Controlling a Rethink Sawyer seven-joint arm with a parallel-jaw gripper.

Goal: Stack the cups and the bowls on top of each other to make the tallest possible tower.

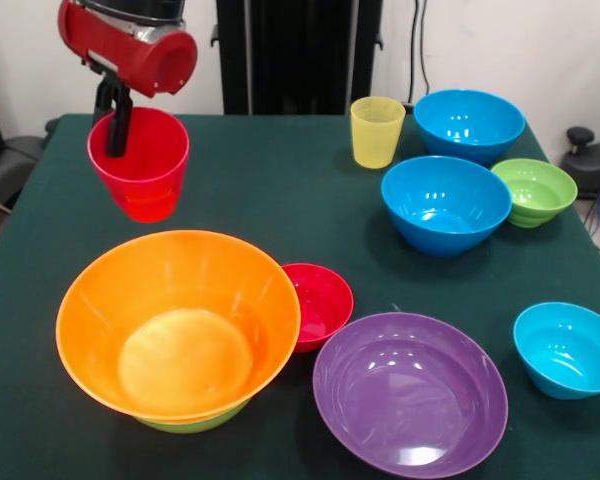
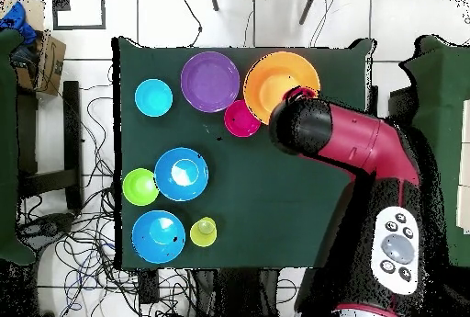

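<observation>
My gripper [image 1: 118, 135] is shut on the rim of the red cup [image 1: 145, 180], with one black finger inside it. It holds the cup upright in the air, behind the tower and a little to its left. The tower is the large orange bowl [image 1: 180, 320] nested in the lime-green bowl [image 1: 195, 420] at the front left. In the overhead view the arm [image 2: 353, 143] hides the cup and covers part of the orange bowl [image 2: 275, 82]. The yellow cup [image 1: 377, 130] stands at the back.
A small red bowl [image 1: 318, 303] touches the orange bowl's right side. The purple bowl [image 1: 410, 392] is at the front. A small blue bowl [image 1: 567, 349] is at the right edge. Two medium blue bowls [image 1: 445, 203] [image 1: 468, 124] and the ribbed green bowl [image 1: 533, 191] stand at the back right.
</observation>
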